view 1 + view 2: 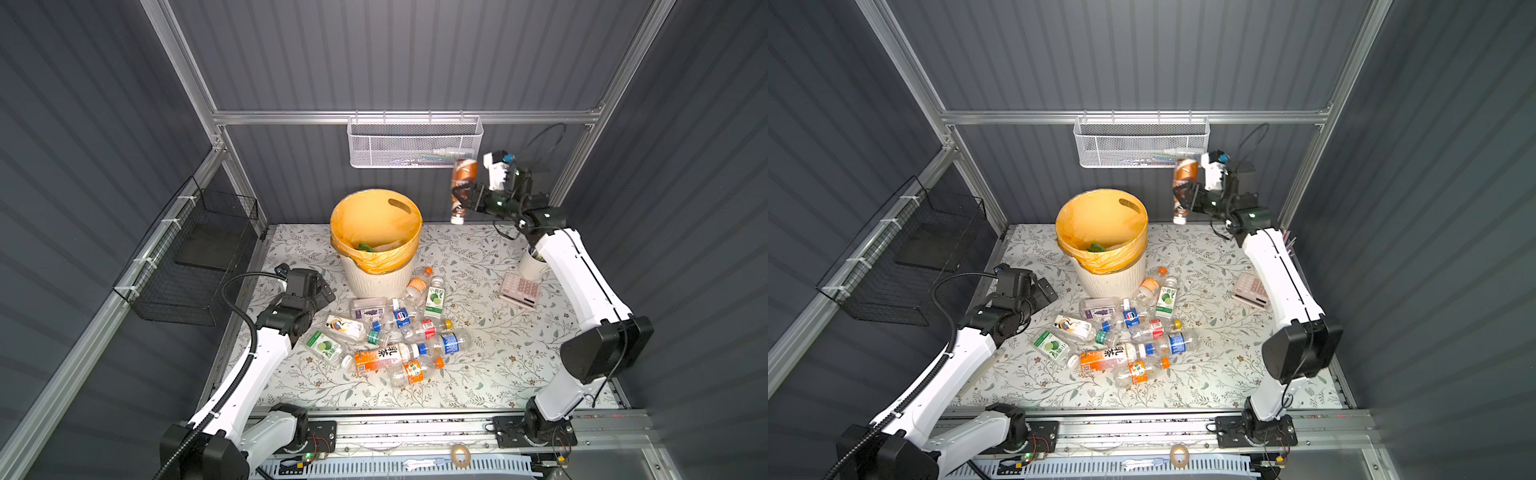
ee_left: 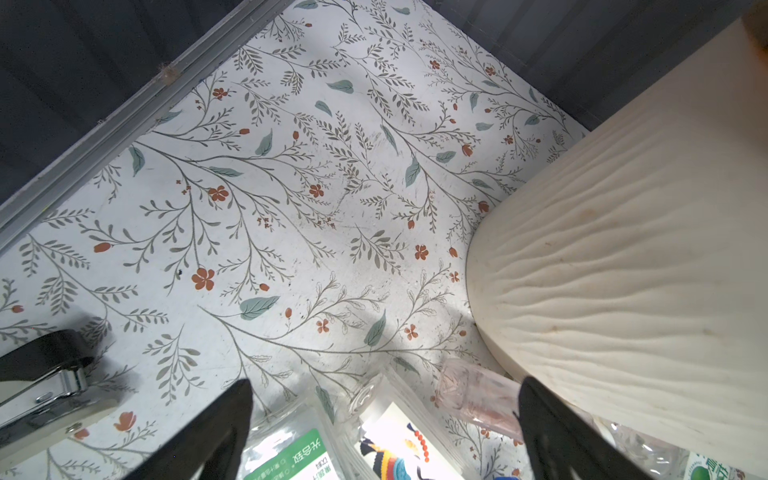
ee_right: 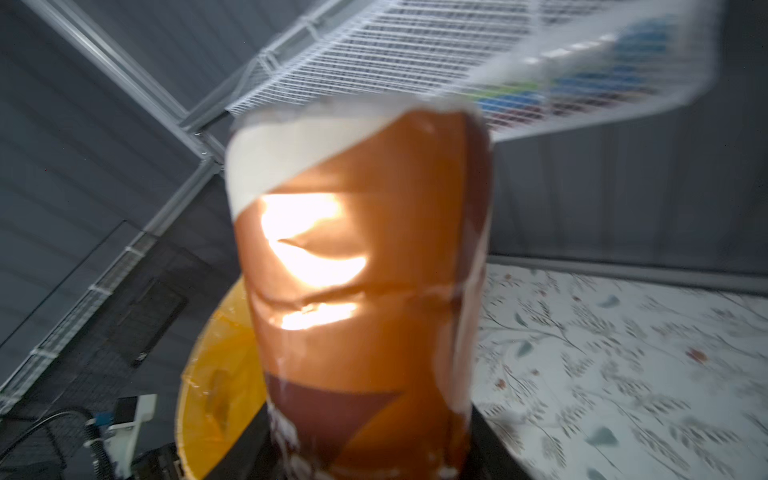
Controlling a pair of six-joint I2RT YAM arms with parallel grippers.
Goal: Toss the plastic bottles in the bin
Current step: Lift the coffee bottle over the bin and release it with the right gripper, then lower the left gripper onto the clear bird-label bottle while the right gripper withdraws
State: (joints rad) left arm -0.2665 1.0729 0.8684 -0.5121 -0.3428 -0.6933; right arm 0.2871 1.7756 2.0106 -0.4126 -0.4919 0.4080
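**A:** What does the right gripper (image 1: pixel 465 198) have?

**B:** It is clamped on a brown bottle (image 1: pixel 463 178), held cap down, high in the air by the end of the mesh basket (image 1: pixel 415 143). The bottle hangs to the right of the bin (image 1: pixel 374 282), not over its mouth.

**A:** And the left gripper (image 1: pixel 322 291)?

**B:** Its jaws are wide apart and hold nothing. It sits low beside the bin's wall, at the edge of the bottles (image 1: pixel 395 336) on the table.

**A:** How far along is the job?

**B:** Early, I'd say. Both top views show something green (image 1: pixel 365 247) and a clear shape inside the bin, so a few are in. A dozen or so lie heaped in front of it, plus the one in the air.

**A:** Do the wrist views add anything?

**B:** The right wrist view is blurred. It shows the brown bottle's creased label with the orange liner (image 3: pixel 216 374) behind it, and the dark jaws either side of it. The left wrist view shows black fingertips (image 2: pixel 239 401) either side of a green-label bottle (image 2: pixel 291 453), with the bin's ribs close by. Only the top views show the gap between the brown bottle and the bin.
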